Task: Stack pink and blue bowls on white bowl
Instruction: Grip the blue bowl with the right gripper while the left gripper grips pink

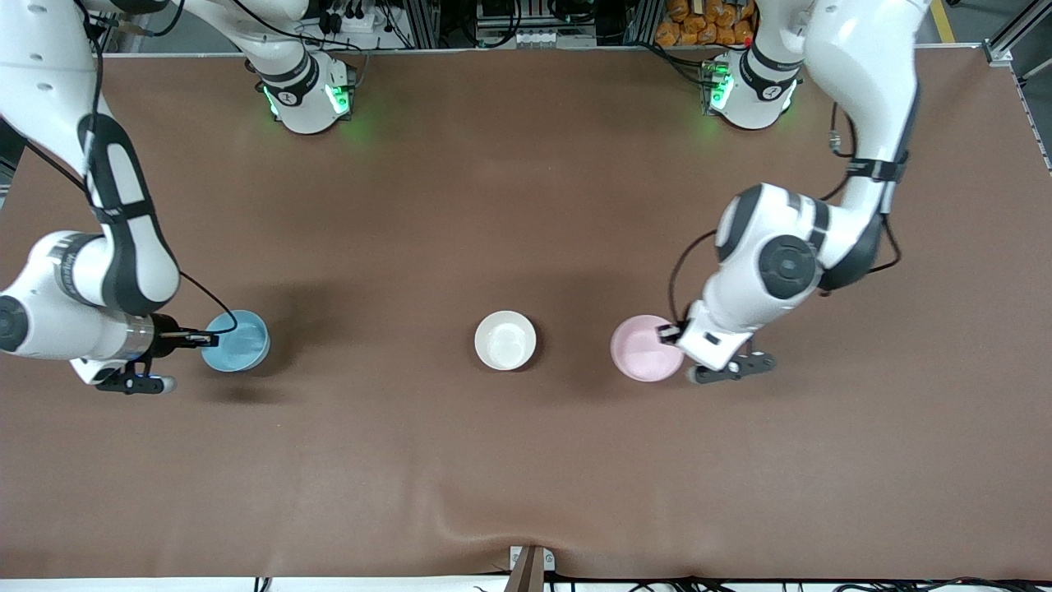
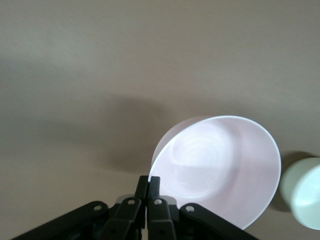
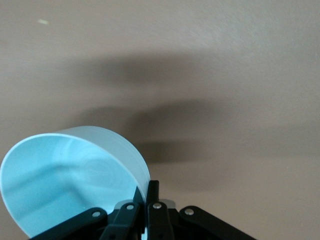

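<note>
The white bowl (image 1: 505, 339) stands on the table midway between the arms and also shows at the edge of the left wrist view (image 2: 303, 192). My left gripper (image 1: 670, 333) is shut on the rim of the pale pink bowl (image 1: 645, 349), beside the white bowl toward the left arm's end. In the left wrist view its fingers (image 2: 149, 183) pinch the pink bowl's (image 2: 220, 170) rim. My right gripper (image 1: 209, 338) is shut on the rim of the sky blue bowl (image 1: 237, 341), toward the right arm's end. In the right wrist view its fingers (image 3: 148, 192) clamp the blue bowl's (image 3: 70, 175) rim.
The brown table mat (image 1: 526, 460) stretches between the bowls and nearer the front camera. The arms' bases (image 1: 308, 94) stand along the table's back edge. A small bracket (image 1: 530, 563) sits at the front edge.
</note>
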Controlling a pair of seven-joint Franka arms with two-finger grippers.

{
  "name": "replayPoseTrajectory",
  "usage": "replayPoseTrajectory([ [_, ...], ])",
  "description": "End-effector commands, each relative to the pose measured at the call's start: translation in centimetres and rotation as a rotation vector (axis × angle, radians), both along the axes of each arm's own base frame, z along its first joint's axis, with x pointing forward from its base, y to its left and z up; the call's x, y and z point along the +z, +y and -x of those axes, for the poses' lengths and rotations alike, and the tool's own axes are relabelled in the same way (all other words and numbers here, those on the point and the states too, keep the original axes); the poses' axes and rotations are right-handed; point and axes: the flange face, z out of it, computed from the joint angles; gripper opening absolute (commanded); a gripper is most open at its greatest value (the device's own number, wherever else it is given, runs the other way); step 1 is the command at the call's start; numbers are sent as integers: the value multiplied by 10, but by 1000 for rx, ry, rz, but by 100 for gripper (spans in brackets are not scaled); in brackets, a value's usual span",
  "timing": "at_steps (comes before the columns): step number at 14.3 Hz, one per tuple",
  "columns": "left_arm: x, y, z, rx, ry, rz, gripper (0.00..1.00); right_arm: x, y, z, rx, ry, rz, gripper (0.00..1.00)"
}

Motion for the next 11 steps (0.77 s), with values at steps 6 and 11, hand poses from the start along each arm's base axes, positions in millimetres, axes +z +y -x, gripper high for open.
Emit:
replayPoseTrajectory([
  [6, -10, -139, 16, 135, 41, 65, 0, 109, 105, 1, -64, 19, -112, 0],
  [11, -40, -180, 28, 119, -8, 107, 0, 113, 209, 10, -194, 79, -121, 0],
])
